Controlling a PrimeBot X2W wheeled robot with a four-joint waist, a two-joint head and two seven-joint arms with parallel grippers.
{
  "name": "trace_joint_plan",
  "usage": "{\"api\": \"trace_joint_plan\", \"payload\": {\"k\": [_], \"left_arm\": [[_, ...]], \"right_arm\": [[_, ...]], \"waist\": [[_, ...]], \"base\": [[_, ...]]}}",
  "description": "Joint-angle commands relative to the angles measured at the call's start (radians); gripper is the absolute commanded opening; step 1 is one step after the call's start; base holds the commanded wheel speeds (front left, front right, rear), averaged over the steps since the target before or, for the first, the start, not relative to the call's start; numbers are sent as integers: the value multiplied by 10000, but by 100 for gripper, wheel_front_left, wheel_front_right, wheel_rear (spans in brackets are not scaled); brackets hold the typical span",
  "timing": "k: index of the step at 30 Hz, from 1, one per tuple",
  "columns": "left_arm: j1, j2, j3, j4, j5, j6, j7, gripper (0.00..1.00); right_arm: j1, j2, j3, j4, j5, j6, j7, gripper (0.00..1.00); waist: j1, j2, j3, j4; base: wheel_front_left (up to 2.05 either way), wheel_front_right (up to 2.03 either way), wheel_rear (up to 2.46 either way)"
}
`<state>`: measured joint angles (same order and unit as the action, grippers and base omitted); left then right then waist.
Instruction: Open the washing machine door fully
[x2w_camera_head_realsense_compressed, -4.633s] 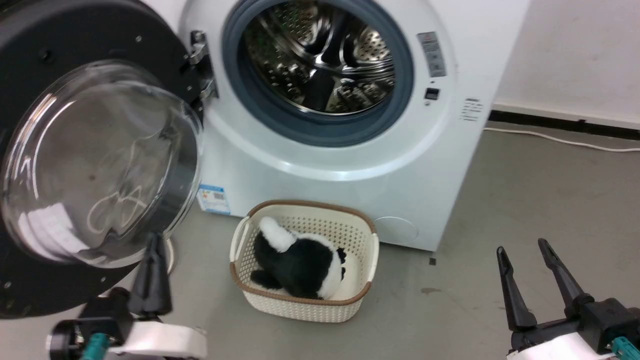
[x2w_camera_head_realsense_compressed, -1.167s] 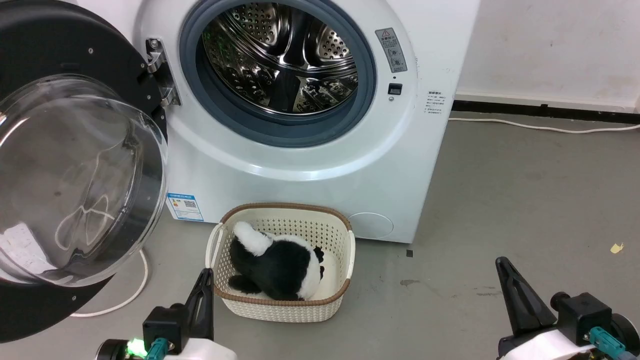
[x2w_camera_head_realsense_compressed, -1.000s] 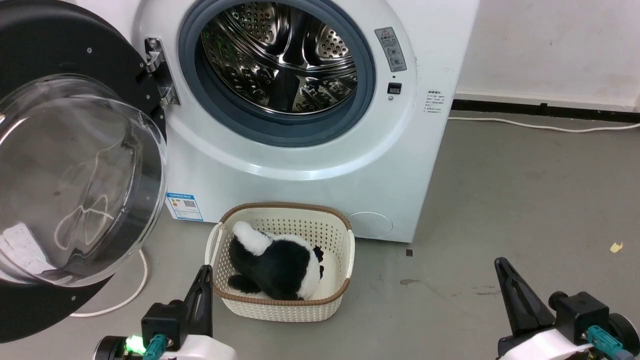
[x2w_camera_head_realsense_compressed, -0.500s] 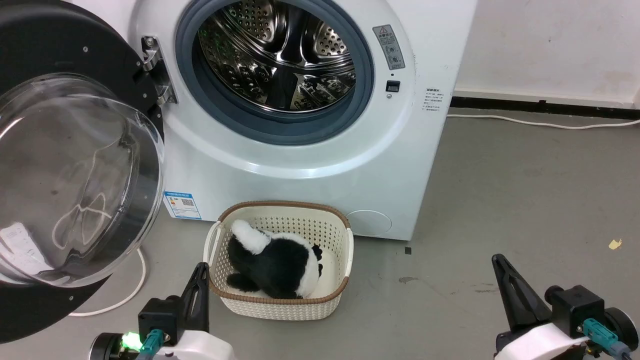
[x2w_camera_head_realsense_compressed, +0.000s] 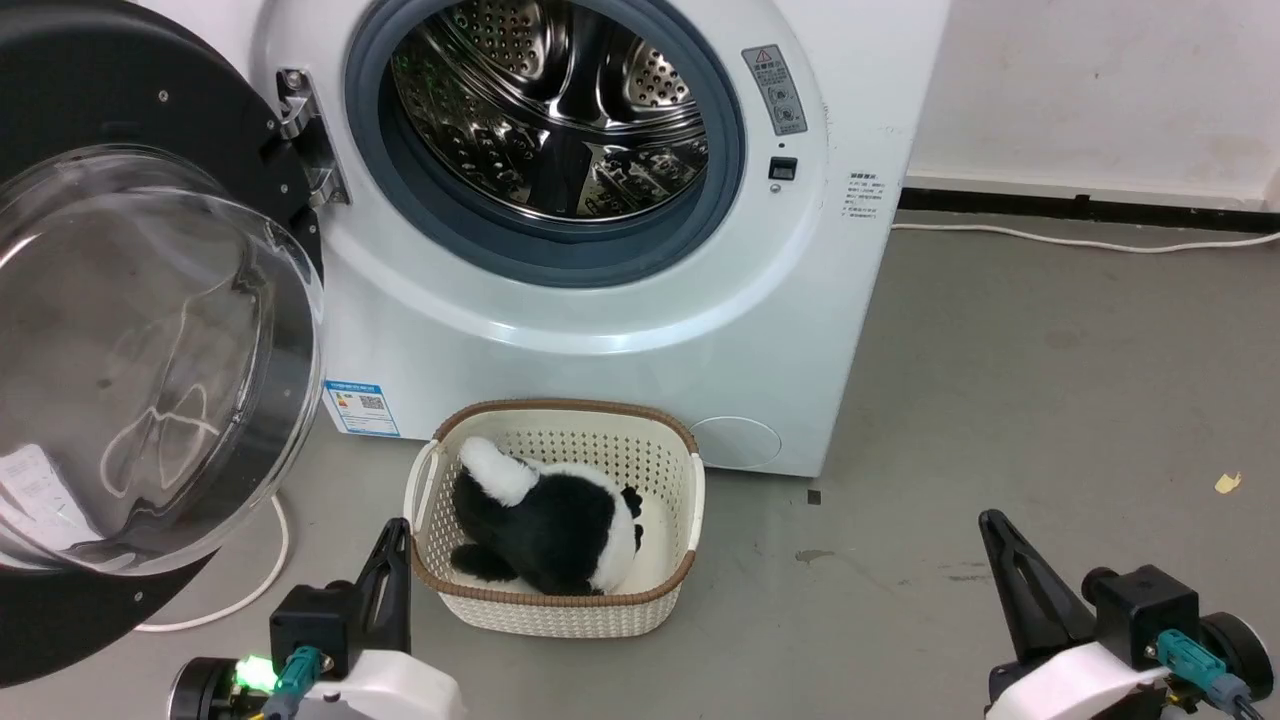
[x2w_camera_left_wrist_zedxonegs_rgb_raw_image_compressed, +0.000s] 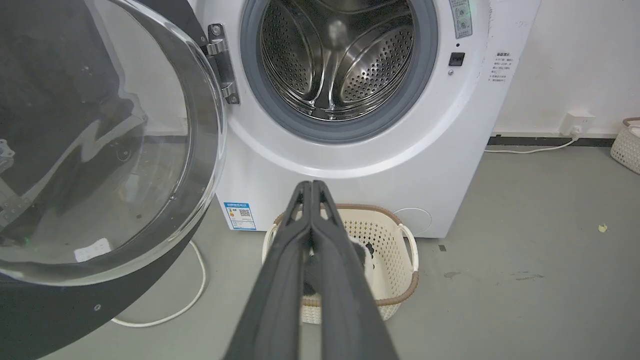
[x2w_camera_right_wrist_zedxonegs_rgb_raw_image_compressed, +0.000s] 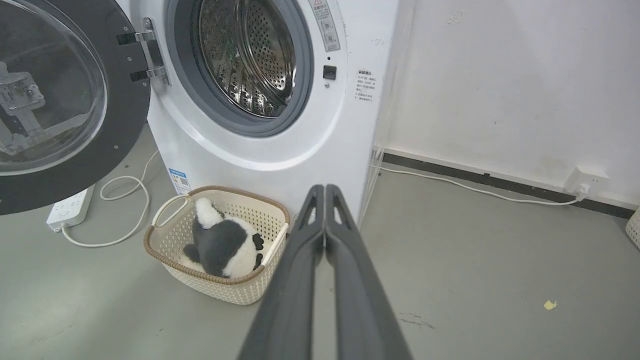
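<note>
The washing machine door (x2w_camera_head_realsense_compressed: 140, 330) stood swung wide on its hinge (x2w_camera_head_realsense_compressed: 300, 135), left of the washing machine (x2w_camera_head_realsense_compressed: 600, 330). The left gripper (x2w_camera_left_wrist_zedxonegs_rgb_raw_image_compressed: 311, 187) and right gripper (x2w_camera_right_wrist_zedxonegs_rgb_raw_image_compressed: 325, 190) had fingers pressed together, empty, apart from it. Any further push likely belonged on the rim opposite the hinge, applied gently.

Grey concrete floor (x2w_camera_head_realsense_compressed: 1050, 380), white wall (x2w_camera_head_realsense_compressed: 1100, 80), black skirting (x2w_camera_head_realsense_compressed: 1080, 208)

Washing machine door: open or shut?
Open. The washing machine door hangs swung out to the side on its hinge, and the drum is fully exposed.
</note>
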<state>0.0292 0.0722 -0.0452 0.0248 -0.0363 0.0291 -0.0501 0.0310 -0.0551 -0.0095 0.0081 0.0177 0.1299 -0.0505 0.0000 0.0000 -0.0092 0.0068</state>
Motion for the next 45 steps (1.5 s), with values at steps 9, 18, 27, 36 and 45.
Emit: {"api": "trace_joint_plan", "payload": {"k": [9,18,27,36,45], "left_arm": [[-212,-126,219,-131,195,-147,218,0],[-264,-187,370,-207,304,-240,402,0],[-292,-220,452,-248,363,-291,501,0],[-292,-220,452,-248,363,-291,501,0],[-292,-220,452,-248,363,-291,501,0]], "right_arm": [[-224,43,55,-63,-98,7,220,0],[-280,47,81,-75,-149,8,405,0],[-310,49,95,-81,-177,8,505,0],[-310,49,95,-81,-177,8,505,0],[-310,49,95,-81,-177,8,505,0]], "waist": [[0,0,37,-27],[0,0,73,-54],[0,0,92,-68],[0,0,92,-68],[0,0,92,-68]], "base": [[0,0,0],[0,0,0],[0,0,0],[0,0,0],[0,0,0]]}}
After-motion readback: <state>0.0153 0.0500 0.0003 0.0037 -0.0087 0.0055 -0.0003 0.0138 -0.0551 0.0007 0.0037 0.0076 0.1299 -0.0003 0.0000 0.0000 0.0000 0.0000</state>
